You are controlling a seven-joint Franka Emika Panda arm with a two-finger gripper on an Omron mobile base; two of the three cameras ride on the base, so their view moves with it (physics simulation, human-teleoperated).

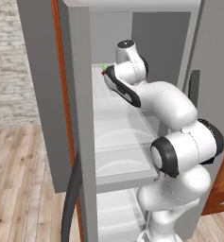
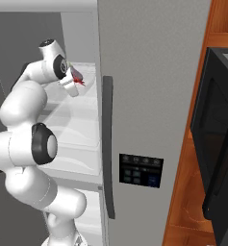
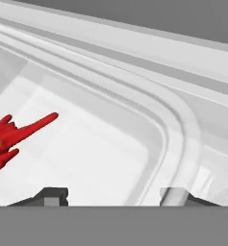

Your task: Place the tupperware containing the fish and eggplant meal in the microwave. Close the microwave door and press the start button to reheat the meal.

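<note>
Inside the open fridge (image 1: 78,118), the white arm is reaching over an upper shelf (image 1: 118,127), its gripper (image 3: 113,194) straddling the tupperware's (image 3: 180,139) near rim, one fingertip inside, one outside, jaws apart and not yet clamping. The red fish (image 3: 12,137) is lying at nine o'clock in the hand view. The microwave (image 2: 216,139) is standing at three o'clock, door (image 2: 221,158) ajar.

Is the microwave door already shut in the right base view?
No, the microwave door stands swung open toward the camera beside the wooden cabinet, its dark window seen at an angle.
</note>
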